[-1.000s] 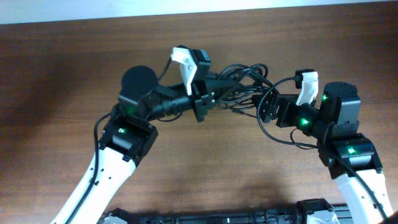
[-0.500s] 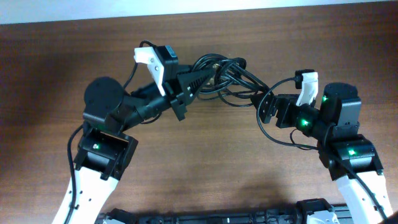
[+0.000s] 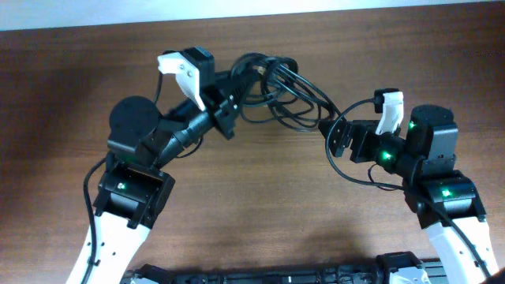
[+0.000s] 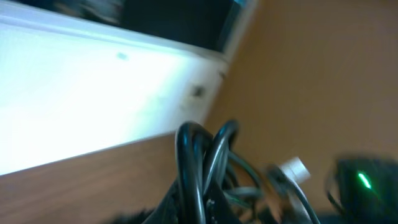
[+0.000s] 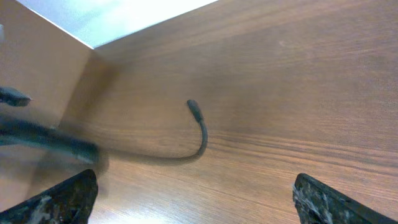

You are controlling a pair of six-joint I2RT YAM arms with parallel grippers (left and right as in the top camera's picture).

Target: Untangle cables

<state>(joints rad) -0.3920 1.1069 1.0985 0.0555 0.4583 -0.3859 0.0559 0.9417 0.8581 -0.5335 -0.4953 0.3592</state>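
Note:
The cables [image 3: 276, 85] are a knot of thin black loops, lifted near the table's far edge. My left gripper [image 3: 241, 85] is shut on the knot's left side. In the left wrist view the black loops [image 4: 199, 165] rise straight out of my left gripper [image 4: 202, 210], and the white finger of my right gripper shows to the right. Strands trail from the knot down to my right gripper [image 3: 338, 139], which stands open beside them. In the right wrist view its fingertips [image 5: 68, 198] are spread wide, and my right gripper [image 5: 196, 205] has only bare wood in it. A loose cable end [image 5: 200, 134] curls ahead of it.
The brown wooden table [image 3: 260, 205] ends at a white strip [image 3: 118, 14] along the far side, close behind the lifted knot. A thicker black wire [image 3: 359, 175] of the right arm loops below its wrist.
My left arm has swung left and toward the far edge, dragging the knot with it and stretching the strands away from the right gripper. The right arm has stayed still.

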